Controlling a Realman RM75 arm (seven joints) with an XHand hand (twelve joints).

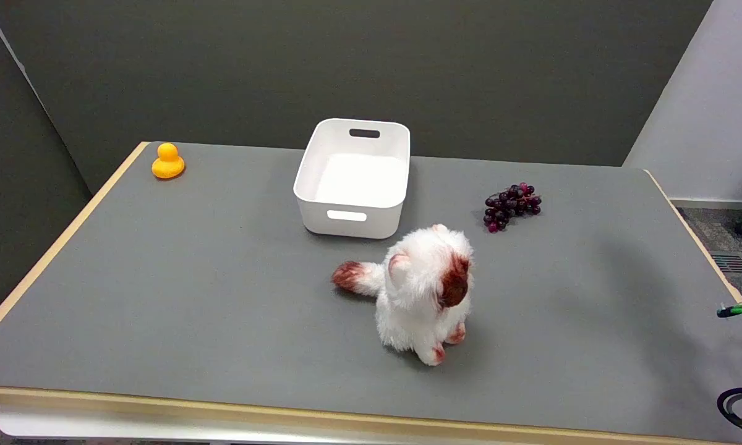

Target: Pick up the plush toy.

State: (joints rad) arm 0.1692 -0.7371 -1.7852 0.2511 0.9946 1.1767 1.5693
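Plush toy: the plush toy (425, 293) sits upright near the middle of the tabletop (161, 296), white fur with reddish-brown patches, tail stuck out toward 9 o'clock. Nothing touches it.

Robot hand: my right robot hand is out of the picture. I cannot tell whether its fingers are spread or curled. Only bits of rig show at the lower right edge, around 4 o'clock from the toy.

Neighbours: white bin (352, 178) just beyond the toy at 11 o'clock, close but apart. Bunch of dark grapes (511, 206) at 1 o'clock, near. Orange rubber duck (168, 162) far off at 10 o'clock, no concern.

Risk, tipping: the toy looks soft and top-heavy. I judge a side-on touch coming in from 4 o'clock could topple it or push it toward the bin before my fingers close.

Risk, shallow grip: long fur. Fingers may catch only pile, not body, and the toy could slip out on the lift.

Risk, clutter: an approach overshooting toward 12 o'clock could knock the bin; a wide swing could scatter the grapes.

Risk, blind start: with the robot hand unseen, I cannot check its posture before it enters.

Task status: pick not yet begun.
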